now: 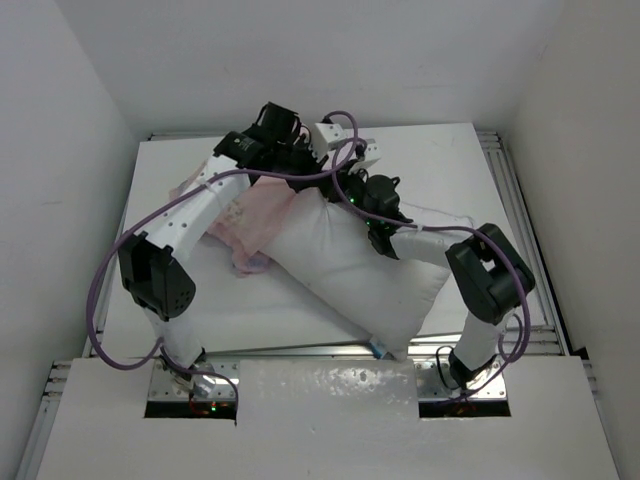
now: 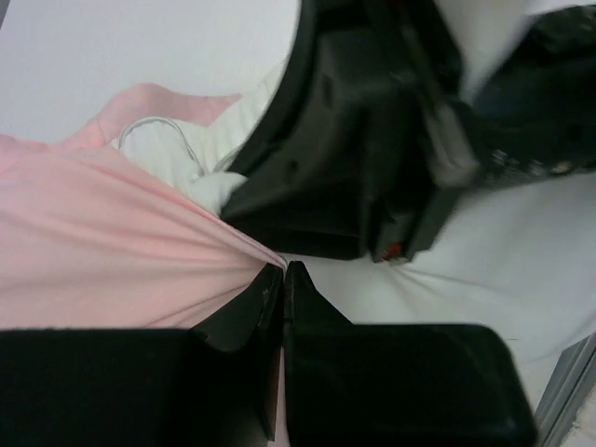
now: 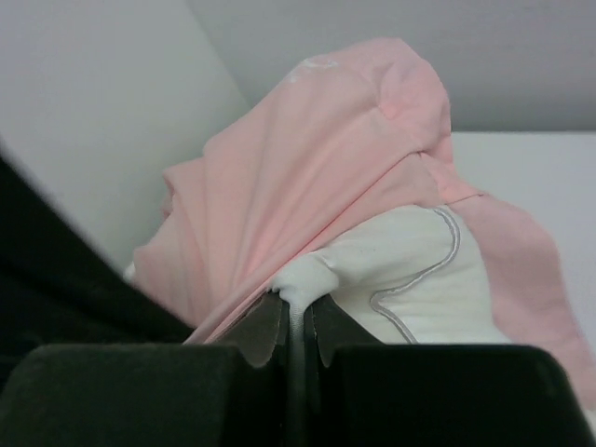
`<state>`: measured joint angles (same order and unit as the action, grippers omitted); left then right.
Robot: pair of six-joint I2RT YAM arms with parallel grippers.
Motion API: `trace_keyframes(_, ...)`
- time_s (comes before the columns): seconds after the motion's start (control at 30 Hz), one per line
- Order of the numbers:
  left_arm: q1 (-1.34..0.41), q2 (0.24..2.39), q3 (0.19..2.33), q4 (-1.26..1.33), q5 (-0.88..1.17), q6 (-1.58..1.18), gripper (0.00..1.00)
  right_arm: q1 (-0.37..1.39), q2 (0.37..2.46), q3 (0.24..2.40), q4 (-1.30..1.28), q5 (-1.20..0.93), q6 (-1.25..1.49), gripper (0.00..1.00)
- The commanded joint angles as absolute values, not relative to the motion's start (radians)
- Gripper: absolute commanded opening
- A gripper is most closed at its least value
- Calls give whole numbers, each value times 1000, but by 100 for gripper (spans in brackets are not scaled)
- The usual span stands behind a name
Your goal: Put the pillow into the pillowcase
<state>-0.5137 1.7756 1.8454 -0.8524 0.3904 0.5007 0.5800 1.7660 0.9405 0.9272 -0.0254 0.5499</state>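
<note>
The pillow (image 1: 360,270), plump and white, lies on a slant across the middle of the top view, running from the centre down toward the lower right. A small blue tag (image 1: 379,350) sits at its bottom corner, too small for me to read any writing. The pillowcase (image 1: 255,225), pale pink side showing, is bunched over the pillow's upper left end and trails left onto the white worktop (image 1: 450,170).

In my left wrist view the left pincer (image 2: 282,279) is pressed together on a taut fold of the pink cloth. In my right wrist view the right pincer (image 3: 296,312) is clamped on a white fold of the pillow, with pink cloth draped above it.

Both arms bend at the elbow and reach inward. The left arm (image 1: 190,220) comes up from the lower left and the right arm (image 1: 485,270) from the lower right. Their wrists meet just above centre.
</note>
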Motion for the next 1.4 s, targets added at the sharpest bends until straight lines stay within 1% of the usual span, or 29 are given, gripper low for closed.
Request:
trace_keyframes(0.0, -572, 1730, 1829, -893, 623, 503, 0, 519, 1825, 1040, 1059, 176, 766, 0)
trace_keyframes(0.03, -571, 1729, 1822, -879, 592, 486, 2, 508, 1842, 1029, 1052, 175, 800, 0)
trace_keyframes(0.07, -566, 1727, 1815, -864, 509, 482, 15, 497, 1856, 1022, 1036, 179, 817, 0)
trace_keyframes(0.1, -560, 1726, 1795, -829, 467, 477, 42, 488, 1874, 1017, 1017, 187, 816, 2)
trace_keyframes(0.13, -549, 1724, 1783, -804, 433, 457, 57, 485, 1878, 1016, 987, 198, 799, 13)
trace_keyframes(0.17, -526, 1717, 1769, -773, 387, 436, 67, 483, 1879, 1019, 921, 193, 781, 21)
trace_keyframes(0.2, -516, 1715, 1763, -729, 312, 407, 82, 474, 1875, 1023, 896, 177, 734, 45)
trace_keyframes(0.23, -503, 1710, 1764, -718, 295, 397, 87, 468, 1871, 1026, 872, 158, 707, 56)
trace_keyframes(0.27, -483, 1697, 1770, -706, 263, 391, 99, 450, 1864, 1029, 823, 97, 657, 64)
trace_keyframes(0.3, -479, 1684, 1773, -706, 243, 391, 100, 437, 1856, 1043, 790, 59, 634, 69)
trace_keyframes(0.33, -477, 1654, 1775, -712, 204, 397, 100, 425, 1830, 1049, 713, -4, 606, 90)
trace_keyframes(0.37, -477, 1637, 1775, -738, 183, 402, 100, 402, 1815, 1055, 662, -46, 577, 99)
trace_keyframes(0.4, -477, 1615, 1767, -756, 158, 405, 100, 394, 1796, 1078, 608, -72, 498, 99)
trace_keyframes(0.43, -476, 1568, 1755, -774, 137, 411, 100, 390, 1755, 1097, 465, -83, 447, 99)
trace_keyframes(0.47, -476, 1539, 1709, -808, 86, 414, 100, 390, 1735, 1113, 389, -83, 328, 99)
trace_keyframes(0.53, -471, 1421, 1622, -822, 38, 410, 100, 390, 1686, 1140, 231, -80, 224, 99)
trace_keyframes(0.63, -453, 1248, 1386, -831, 5, 368, 100, 390, 1563, 1109, 106, -90, 63, 99)
trace_keyframes(0.67, -446, 1206, 1264, -825, 5, 359, 97, 394, 1493, 1097, 83, -101, 13, 99)
trace_keyframes(0.73, -424, 1078, 1146, -795, 12, 348, 76, 411, 1425, 1054, 16, -136, -61, 99)
trace_keyframes(0.77, -419, 1040, 1043, -775, 12, 347, 54, 438, 1366, 1022, 0, -152, -133, 99)
trace_keyframes(0.8, -411, 970, 991, -749, 8, 345, 48, 465, 1341, 1008, -39, -156, -177, 99)
trace_keyframes(0.83, -400, 945, 950, -692, 5, 347, 45, 527, 1322, 991, -102, -149, -225, 99)
trace_keyframes(0.87, -393, 934, 919, -651, 0, 313, 53, 573, 1298, 956, -127, -124, -307, 99)
trace_keyframes(0.9, -382, 930, 905, -620, -53, 293, 65, 616, 1295, 937, -139, -38, -337, 99)
trace_keyframes(0.97, -374, 956, 897, -586, -63, 266, 74, 727, 1298, 893, -141, 67, -347, 99)
trace_keyframes(1.03, -367, 1008, 908, -615, -34, 221, 76, 788, 1310, 870, -112, 146, -318, 99)
trace_keyframes(1.17, -362, 1077, 911, -655, 52, 48, 72, 859, 1333, 807, -6, 218, -284, 99)
trace_keyframes(1.23, -361, 1118, 897, -591, -35, -50, 72, 880, 1376, 805, 35, 258, -267, 99)
trace_keyframes(1.37, -360, 1254, 887, -499, -49, -127, 73, 903, 1460, 801, 149, 379, -252, 99)
